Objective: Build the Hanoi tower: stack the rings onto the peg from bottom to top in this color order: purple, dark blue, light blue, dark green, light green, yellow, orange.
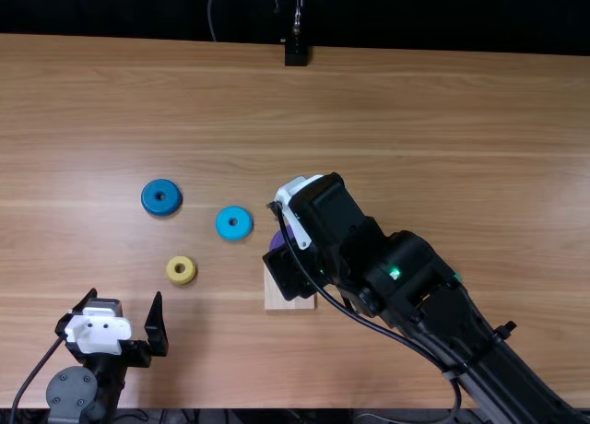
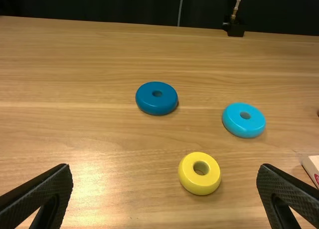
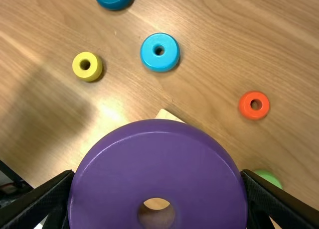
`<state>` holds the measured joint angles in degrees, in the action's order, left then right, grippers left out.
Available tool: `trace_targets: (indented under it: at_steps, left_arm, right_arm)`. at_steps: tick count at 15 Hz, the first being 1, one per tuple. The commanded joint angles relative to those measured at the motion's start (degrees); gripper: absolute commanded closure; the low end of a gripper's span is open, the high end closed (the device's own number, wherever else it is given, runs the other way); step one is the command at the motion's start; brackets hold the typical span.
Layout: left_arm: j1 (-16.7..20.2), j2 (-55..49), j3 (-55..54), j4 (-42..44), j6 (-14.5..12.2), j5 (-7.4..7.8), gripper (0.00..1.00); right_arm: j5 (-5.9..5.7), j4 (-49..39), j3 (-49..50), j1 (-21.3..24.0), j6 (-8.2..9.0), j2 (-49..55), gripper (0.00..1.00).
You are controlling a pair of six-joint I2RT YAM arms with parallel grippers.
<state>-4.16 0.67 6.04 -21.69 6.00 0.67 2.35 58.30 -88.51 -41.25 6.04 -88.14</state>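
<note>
R wrist view has an orange ring (image 3: 254, 105) and part of a green ring (image 3: 267, 177) on the worktop (image 1: 442, 120); top view has the L gripper (image 1: 125, 299) by the near edge & R gripper (image 1: 324, 223) over the wooden base (image 1: 288, 298). Count: 6 rings, 1 ea. purple, dk blue, lt blue, yellow, orange, green; 1 base. In R wrist view, R gripper pinches the purple ring (image 3: 158, 174) btwn its 2 fingers, pale wood thru the hole. L gripper spread wide, nothing btwn fingers. Dk blue ring (image 1: 161, 196) farthest from near edge of 3 rings L of base; lt blue ring (image 1: 233, 223) next; yellow ring (image 1: 181, 270) closest to that edge. Base nearer near edge than far.
</note>
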Motion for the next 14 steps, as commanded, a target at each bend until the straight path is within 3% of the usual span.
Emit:
trace_targets:
  at_steps: [1,14]
  left_arm:
    - [-0.14,-0.67,-6.04,-4.67,-0.62,0.6,0.0]
    - [-0.23,-0.67,-6.04,-4.67,-0.62,0.6,0.0]
  right_arm:
    - [0.08,-0.34,-0.79,-0.41,2.82,-0.72,1.0]
    - [0.08,-0.34,3.96,-0.32,2.82,-3.0,1.0]
